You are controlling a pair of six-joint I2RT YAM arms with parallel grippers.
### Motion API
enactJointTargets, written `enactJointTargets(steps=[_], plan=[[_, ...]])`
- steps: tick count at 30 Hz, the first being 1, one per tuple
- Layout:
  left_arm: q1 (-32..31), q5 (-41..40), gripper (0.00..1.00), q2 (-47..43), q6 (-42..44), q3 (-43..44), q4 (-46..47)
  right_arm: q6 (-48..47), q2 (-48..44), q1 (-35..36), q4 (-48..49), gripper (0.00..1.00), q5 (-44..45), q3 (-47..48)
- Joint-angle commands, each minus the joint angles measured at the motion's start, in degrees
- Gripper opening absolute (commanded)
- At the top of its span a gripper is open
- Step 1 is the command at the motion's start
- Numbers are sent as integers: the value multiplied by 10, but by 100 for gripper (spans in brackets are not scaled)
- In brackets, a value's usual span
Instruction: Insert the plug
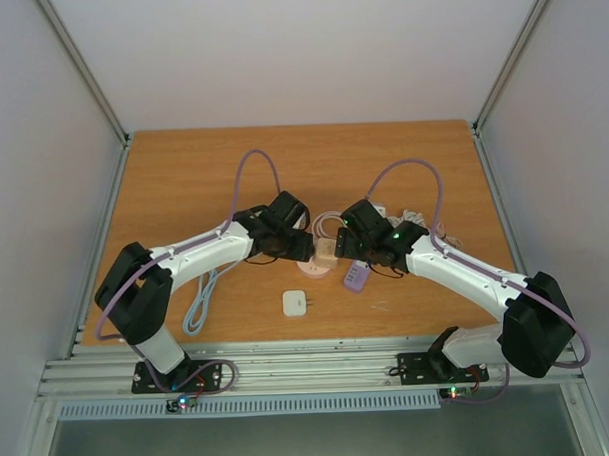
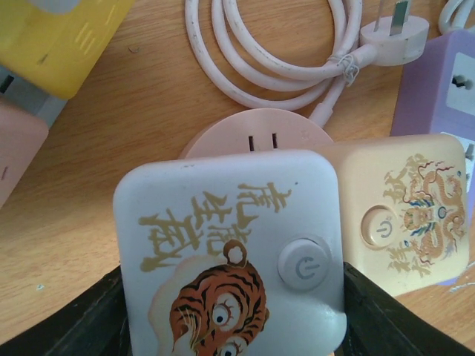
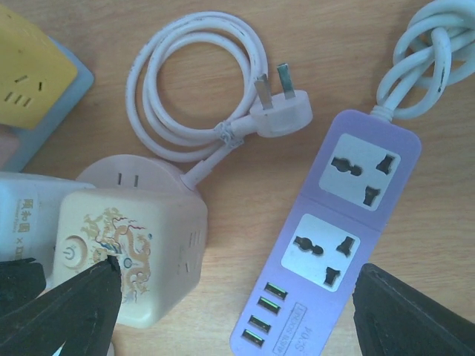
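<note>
A white three-pin plug on a coiled white cord lies flat on the table, held by neither gripper; the cord runs to a round pink socket. My left gripper is shut on a white cube socket with a tiger print, its fingers pressed on both sides. A cream dragon cube stands beside it, touching. My right gripper is open wide over the gap between the cream cube and a purple power strip. Both grippers meet at mid-table.
A yellow socket block lies to the far left in the left wrist view. A white flat adapter lies near the front edge. A light blue cable lies at the left. A second white cord is bundled beyond the purple strip.
</note>
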Motion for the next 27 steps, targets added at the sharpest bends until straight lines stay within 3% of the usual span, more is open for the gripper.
enactJointTargets(steps=[1, 18, 21, 27], plan=[[-12, -39, 35, 39, 31, 31, -82, -1, 8, -3, -12, 85, 0, 12], [-15, -70, 33, 104, 53, 53, -138, 2, 9, -16, -16, 84, -11, 15], [-14, -57, 38, 89, 50, 57, -136, -1, 11, -16, -13, 84, -21, 17], [-14, -23, 61, 39, 49, 80, -132, -2, 10, -17, -9, 83, -27, 20]])
